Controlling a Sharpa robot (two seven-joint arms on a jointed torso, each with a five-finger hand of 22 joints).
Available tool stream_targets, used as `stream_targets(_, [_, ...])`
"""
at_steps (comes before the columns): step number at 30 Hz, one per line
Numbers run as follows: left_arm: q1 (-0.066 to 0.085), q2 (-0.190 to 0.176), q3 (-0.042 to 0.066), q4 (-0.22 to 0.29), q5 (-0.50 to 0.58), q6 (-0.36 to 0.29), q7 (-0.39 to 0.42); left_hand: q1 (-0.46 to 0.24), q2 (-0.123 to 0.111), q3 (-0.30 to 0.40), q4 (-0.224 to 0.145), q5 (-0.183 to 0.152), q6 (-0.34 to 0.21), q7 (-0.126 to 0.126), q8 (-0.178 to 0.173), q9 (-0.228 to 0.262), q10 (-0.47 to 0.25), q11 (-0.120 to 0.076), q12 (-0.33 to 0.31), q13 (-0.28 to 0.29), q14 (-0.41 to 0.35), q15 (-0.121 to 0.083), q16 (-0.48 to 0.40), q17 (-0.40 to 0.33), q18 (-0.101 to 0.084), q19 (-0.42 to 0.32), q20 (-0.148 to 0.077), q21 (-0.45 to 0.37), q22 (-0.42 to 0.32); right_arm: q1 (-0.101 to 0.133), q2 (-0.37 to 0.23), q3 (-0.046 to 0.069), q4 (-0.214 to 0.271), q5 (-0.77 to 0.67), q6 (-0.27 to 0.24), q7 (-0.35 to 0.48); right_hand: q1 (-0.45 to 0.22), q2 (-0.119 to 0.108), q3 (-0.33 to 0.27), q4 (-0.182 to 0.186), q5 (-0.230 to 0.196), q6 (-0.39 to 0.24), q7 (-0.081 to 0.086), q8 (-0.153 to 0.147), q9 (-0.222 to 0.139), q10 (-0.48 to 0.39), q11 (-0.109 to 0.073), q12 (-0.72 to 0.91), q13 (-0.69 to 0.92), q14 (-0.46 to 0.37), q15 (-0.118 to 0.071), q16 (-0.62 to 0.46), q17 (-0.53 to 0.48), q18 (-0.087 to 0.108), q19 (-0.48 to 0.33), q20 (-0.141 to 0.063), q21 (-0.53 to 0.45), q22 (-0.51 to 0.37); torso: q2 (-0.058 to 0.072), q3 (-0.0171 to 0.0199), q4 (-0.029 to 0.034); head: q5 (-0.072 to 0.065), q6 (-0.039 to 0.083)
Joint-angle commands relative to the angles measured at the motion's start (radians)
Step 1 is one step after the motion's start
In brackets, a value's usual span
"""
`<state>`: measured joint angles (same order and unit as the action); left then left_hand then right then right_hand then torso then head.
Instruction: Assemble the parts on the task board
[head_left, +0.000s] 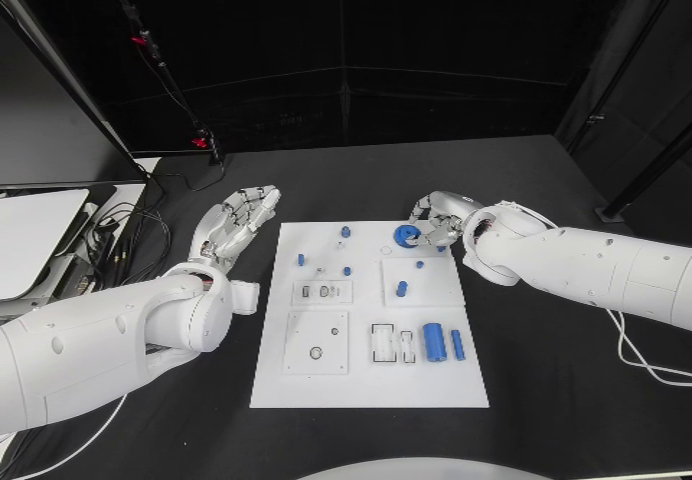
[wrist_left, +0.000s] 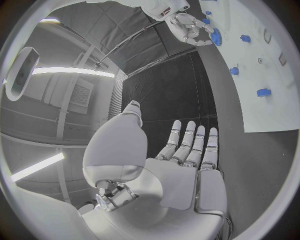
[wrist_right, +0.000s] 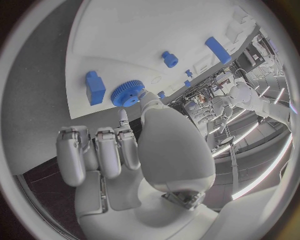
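The white task board lies in the middle of the black table. At its far edge sits a blue gear, and my right hand touches it with the thumb tip; the right wrist view shows the gear against the thumb, the other fingers curled in. My left hand hovers beside the board's far left corner, fingers straight and apart, holding nothing; the same hand appears flat over the table. A blue cylinder and a thin blue bar lie near the board's right edge.
Small blue pegs stand on the board, with grey recessed slots between them. A blue block lies near the gear. Cables and a white panel crowd the table's left; a cable trails on the right.
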<state>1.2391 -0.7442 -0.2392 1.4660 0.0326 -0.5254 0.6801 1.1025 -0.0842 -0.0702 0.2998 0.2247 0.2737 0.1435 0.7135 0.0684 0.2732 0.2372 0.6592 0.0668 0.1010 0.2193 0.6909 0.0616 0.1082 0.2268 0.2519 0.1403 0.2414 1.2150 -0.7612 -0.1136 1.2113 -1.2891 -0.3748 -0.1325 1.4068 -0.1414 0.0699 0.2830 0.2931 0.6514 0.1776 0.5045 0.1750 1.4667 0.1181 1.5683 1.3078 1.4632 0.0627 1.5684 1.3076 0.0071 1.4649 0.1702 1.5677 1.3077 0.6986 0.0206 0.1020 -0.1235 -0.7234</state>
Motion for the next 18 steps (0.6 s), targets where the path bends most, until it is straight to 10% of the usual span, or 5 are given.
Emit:
stream_targets(1, [0.001,0.000,0.001,0.000,-0.002,0.008,0.298,-0.001,0.011,0.006,-0.002,0.003,0.003,0.145,0.005,-0.002,-0.001,0.009,0.005,-0.001,0.000,0.006,0.004,0.001,-0.006,-0.002,0.004,0.005,0.001,0.001,0.004,0.000,-0.004,-0.012,0.006,-0.012,0.007,0.003,0.007,0.000,-0.003,0.007,0.016,0.007,-0.001,0.104,0.009,0.003,0.263,0.108,0.007,0.002,0.263,-0.007,0.106,0.009,0.003,0.263,0.000,-0.0003,0.0004,0.000,-0.001])
stream_targets(18, [0.001,-0.002,0.001,0.003,-0.002,0.008,0.297,-0.002,0.014,0.007,-0.002,0.004,0.002,0.145,0.005,-0.002,-0.001,0.010,0.005,-0.001,0.000,0.007,0.004,0.001,-0.006,-0.002,0.004,0.006,0.001,0.001,0.026,0.000,-0.023,-0.025,0.052,-0.032,0.005,0.008,0.011,0.001,-0.008,0.023,0.015,0.006,-0.005,0.104,0.009,0.003,0.263,0.108,0.007,0.002,0.263,-0.007,0.106,0.010,0.003,0.263,0.000,0.0000,-0.0003,0.008,-0.003])
